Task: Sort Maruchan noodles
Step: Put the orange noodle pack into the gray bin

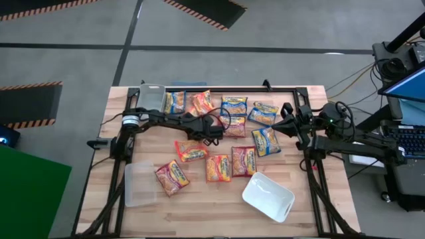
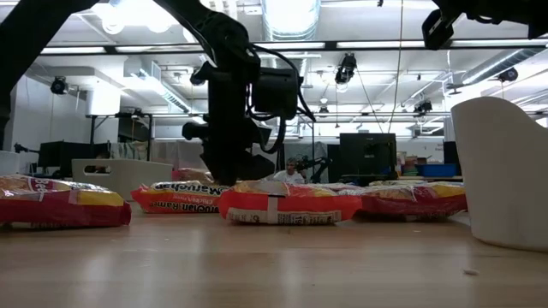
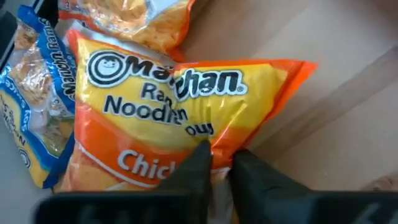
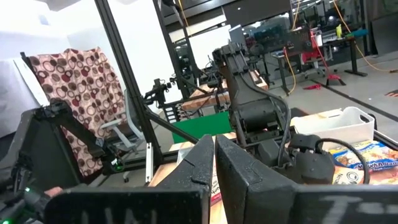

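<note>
Clamped in the left end effector [image 3: 217, 163] is an orange noodle packet [image 3: 186, 118]; right end effector [image 4: 214, 152] hovers closed

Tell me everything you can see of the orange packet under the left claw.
The orange crinkly plastic noodle packet has a yellow face with white-edged black Maruchan lettering and "Chic" partly visible. It looks sealed and full. The left claw pinches its edge, fingers nearly together. A blue crinkly plastic packet lies against one side, another orange packet beyond it.
</note>
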{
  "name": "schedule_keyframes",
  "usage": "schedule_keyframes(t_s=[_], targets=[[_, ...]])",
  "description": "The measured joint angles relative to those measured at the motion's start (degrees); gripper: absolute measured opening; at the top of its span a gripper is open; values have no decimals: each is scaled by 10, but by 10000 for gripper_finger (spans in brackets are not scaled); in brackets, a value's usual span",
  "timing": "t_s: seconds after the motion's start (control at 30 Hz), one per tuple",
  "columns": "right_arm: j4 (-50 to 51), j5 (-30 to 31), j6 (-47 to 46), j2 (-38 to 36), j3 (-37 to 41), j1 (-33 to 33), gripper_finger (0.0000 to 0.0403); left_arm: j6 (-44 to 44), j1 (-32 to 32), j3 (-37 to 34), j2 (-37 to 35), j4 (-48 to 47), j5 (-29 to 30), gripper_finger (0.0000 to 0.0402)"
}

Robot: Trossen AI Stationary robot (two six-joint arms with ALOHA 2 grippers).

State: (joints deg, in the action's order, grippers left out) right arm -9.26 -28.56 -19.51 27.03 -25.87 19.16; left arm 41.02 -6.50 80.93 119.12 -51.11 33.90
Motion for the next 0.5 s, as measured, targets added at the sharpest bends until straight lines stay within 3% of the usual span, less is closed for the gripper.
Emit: schedule_keyframes(t_s=[0.23,0.5], targets=[[0,0,0,0,0,0,9,-20,5,-1,-37,-7,-11,6],[3,-1,0,0,0,0,9,-65,10,-2,-150,-8,-8,4]])
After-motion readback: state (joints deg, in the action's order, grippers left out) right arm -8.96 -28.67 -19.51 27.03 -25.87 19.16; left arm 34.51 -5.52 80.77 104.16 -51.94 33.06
